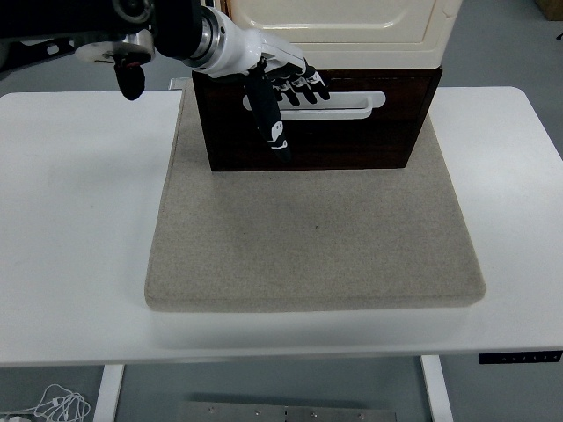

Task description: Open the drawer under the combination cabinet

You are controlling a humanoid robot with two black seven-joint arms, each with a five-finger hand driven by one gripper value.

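We see a smooth, matt white table (79, 220) under a coarse, felt-like beige cloth mat (317, 237). The dark brown drawer front (352, 141) looks like matt wood, its white slot handle (343, 104) smooth plastic. The cream cabinet body (352, 26) above shines faintly.

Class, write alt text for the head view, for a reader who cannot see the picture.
A robot's left hand reaches in from the upper left with its fingers at the white slot handle of a dark brown drawer, its thumb pointing down the drawer front. The drawer sits under a cream cabinet on a grey felt mat on a white table. No right hand is visible.
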